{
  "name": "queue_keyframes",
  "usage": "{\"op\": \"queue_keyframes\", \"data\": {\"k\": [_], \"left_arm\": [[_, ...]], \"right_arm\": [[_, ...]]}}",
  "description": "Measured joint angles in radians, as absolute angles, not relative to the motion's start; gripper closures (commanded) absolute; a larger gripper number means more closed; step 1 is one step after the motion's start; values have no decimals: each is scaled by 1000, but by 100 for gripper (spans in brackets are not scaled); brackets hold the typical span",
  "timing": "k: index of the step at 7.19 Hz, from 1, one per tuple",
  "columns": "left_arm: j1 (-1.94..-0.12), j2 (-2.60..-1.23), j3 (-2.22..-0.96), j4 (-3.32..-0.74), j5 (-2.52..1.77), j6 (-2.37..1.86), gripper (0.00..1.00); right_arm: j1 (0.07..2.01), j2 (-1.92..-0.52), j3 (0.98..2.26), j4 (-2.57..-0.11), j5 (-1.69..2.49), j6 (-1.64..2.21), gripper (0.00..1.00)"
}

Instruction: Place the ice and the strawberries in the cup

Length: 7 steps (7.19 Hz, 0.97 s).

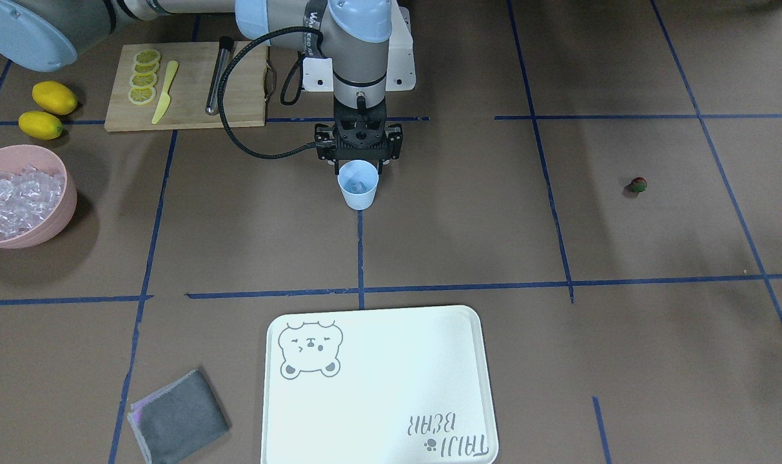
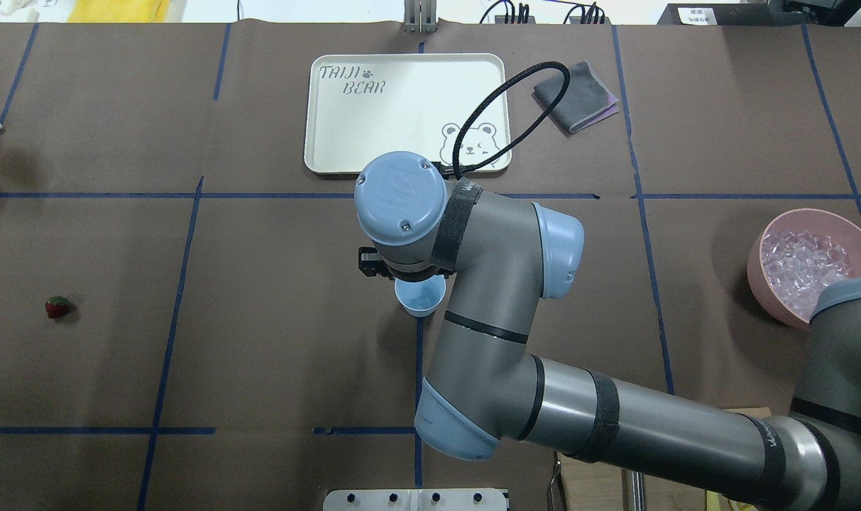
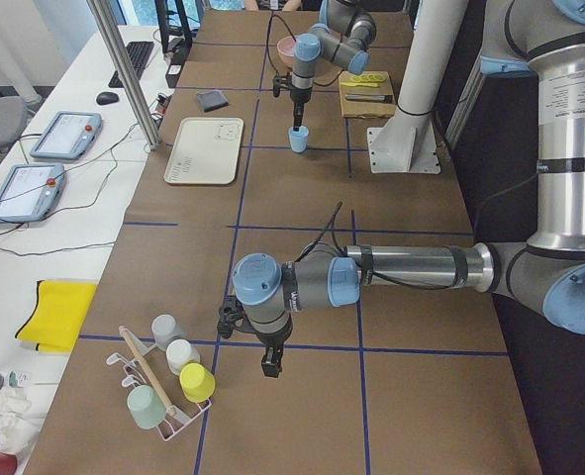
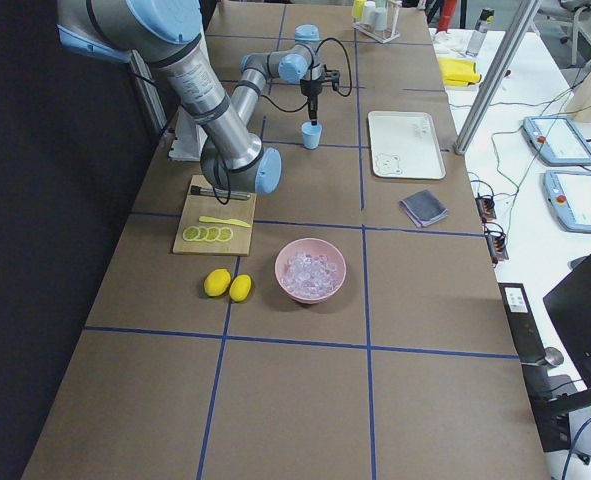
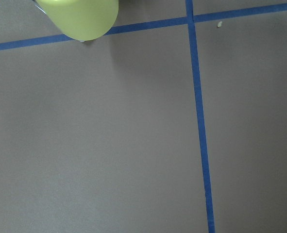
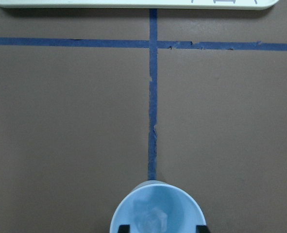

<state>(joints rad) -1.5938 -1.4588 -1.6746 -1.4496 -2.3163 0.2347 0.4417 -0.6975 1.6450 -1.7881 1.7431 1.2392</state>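
Observation:
The pale blue cup (image 1: 358, 187) stands upright at the table's middle, with a clear ice cube (image 6: 150, 218) inside it. My right gripper (image 1: 358, 158) hangs straight above the cup, open and empty; its fingertips (image 6: 124, 228) flank the rim in the right wrist view. More ice (image 1: 17, 200) fills the pink bowl (image 1: 55, 219). The one red strawberry (image 1: 637, 185) lies alone, far from the cup; it also shows in the overhead view (image 2: 57, 306). My left gripper (image 3: 270, 366) hangs low at the table's right end, seen from the front; I cannot tell whether it is open or shut.
A cutting board (image 1: 236, 109) with lemon slices, a yellow knife and a metal tool lies behind the cup. Two lemons (image 1: 49, 109) sit beside it. A white tray (image 1: 378, 386) and a grey cloth (image 1: 178, 419) lie in front. A cup rack (image 3: 168, 381) stands near the left gripper.

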Motion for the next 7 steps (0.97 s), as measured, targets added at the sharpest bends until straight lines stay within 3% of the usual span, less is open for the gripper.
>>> {"op": "queue_keyframes", "data": {"k": [3,7], "left_arm": [[-1594,-1459,-1674,-1451,-2316,235,0],[-1594,-1459,-1675,-1453,-2316,235,0]], "right_arm": [[502,-730,1697,-1798,1799,1158,0],[650,-965,1896,-1785,1944,892,0]]}}
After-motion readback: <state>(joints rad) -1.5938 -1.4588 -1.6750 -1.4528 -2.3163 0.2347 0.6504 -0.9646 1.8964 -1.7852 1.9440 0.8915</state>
